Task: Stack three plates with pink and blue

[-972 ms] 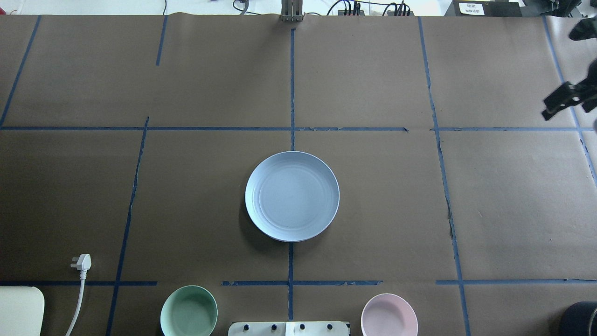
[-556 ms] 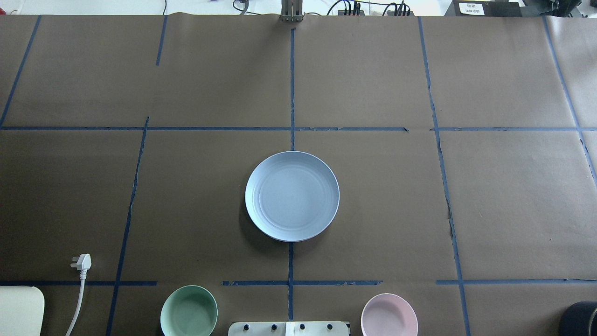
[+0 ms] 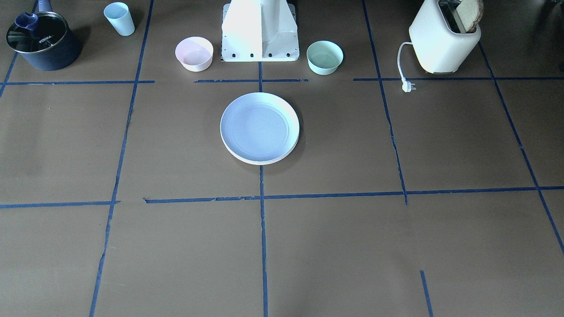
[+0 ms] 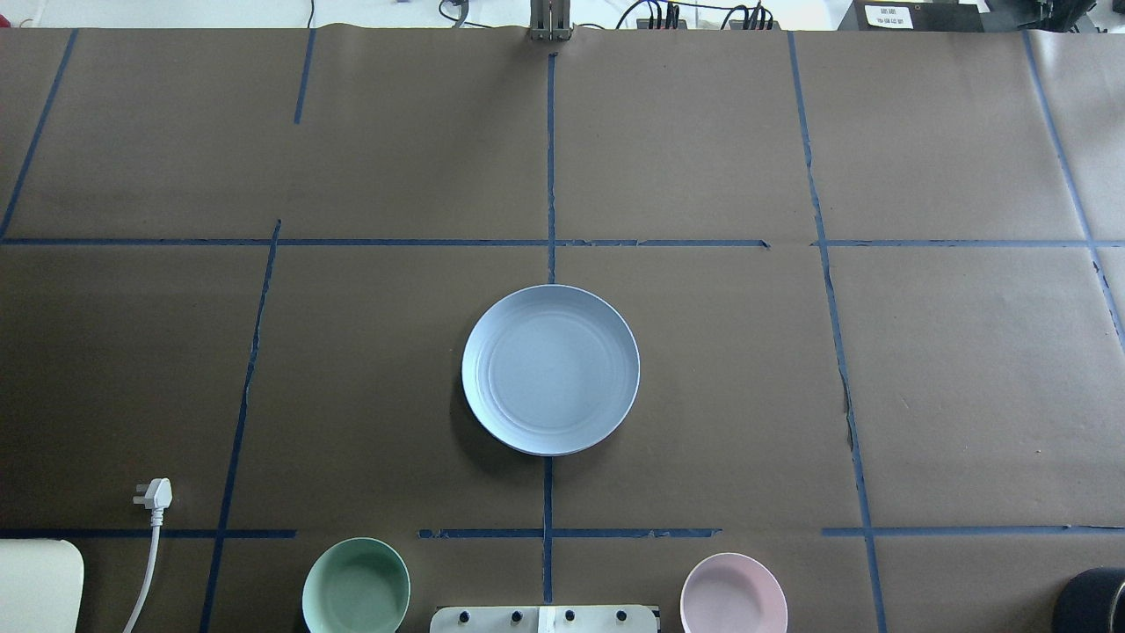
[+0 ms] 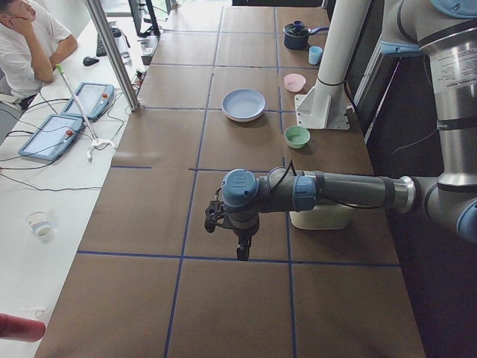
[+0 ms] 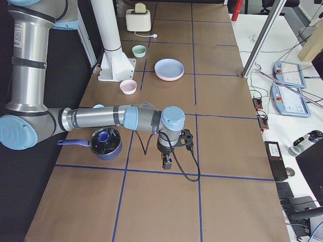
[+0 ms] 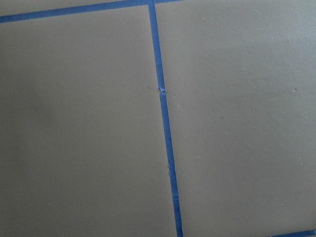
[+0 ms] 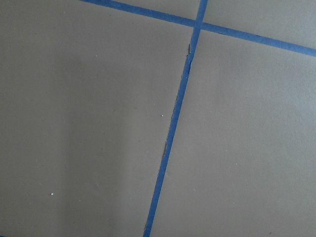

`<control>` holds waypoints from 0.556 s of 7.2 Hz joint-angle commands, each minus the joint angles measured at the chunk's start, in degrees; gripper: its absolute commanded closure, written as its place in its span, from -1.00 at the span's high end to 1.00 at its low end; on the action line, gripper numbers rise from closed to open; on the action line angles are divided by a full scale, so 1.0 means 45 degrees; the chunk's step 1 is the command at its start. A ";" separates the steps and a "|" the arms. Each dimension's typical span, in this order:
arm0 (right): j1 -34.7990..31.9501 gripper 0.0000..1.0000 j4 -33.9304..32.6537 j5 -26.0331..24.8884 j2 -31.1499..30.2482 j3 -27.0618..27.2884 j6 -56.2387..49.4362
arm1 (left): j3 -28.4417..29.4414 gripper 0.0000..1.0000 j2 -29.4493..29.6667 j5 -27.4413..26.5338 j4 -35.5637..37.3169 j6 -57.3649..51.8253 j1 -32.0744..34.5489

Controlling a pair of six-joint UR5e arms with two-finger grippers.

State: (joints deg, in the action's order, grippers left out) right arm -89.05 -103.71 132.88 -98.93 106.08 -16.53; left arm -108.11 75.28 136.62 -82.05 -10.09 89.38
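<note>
The pale blue plate (image 4: 550, 369) lies on top of a stack at the table's centre, also in the front view (image 3: 259, 127). A cream rim (image 3: 264, 162) shows beneath it; I cannot make out the pink plate. My left gripper (image 5: 243, 252) hangs over bare paper far from the stack, seen only in the left side view. My right gripper (image 6: 166, 162) hangs over bare paper beside the pot, seen only in the right side view. I cannot tell whether either is open. Both wrist views show only paper and tape.
A small pink bowl (image 4: 733, 593) and a mint-green bowl (image 4: 356, 587) flank the robot base (image 3: 260, 31). A toaster (image 3: 443, 39) with its plug (image 4: 155, 495), a dark pot (image 3: 42, 42) and a light blue cup (image 3: 119, 18) stand near the robot's edge.
My right gripper, at the overhead view's right edge one second ago, has left that view. The plate stack has not moved.
</note>
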 commanded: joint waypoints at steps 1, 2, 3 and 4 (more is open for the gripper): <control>-0.0015 1.00 0.0000 0.0236 -0.0027 -0.0057 0.0001 | -0.0018 1.00 -0.0011 -0.0009 -0.0008 0.0016 0.0000; -0.0015 1.00 0.0000 0.0257 -0.0027 -0.0076 0.0001 | -0.0038 1.00 -0.0011 -0.0009 -0.0008 0.0016 0.0000; -0.0015 1.00 0.0000 0.0277 -0.0027 -0.0076 0.0001 | -0.0019 1.00 -0.0030 -0.0009 -0.0008 0.0016 0.0000; -0.0015 1.00 0.0000 0.0315 -0.0027 -0.0076 0.0021 | 0.0020 1.00 -0.0069 -0.0009 0.0011 0.0016 0.0019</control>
State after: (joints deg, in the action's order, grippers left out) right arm -89.12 -103.71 134.10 -99.05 105.76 -16.50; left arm -108.16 75.12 136.58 -82.07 -10.02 89.41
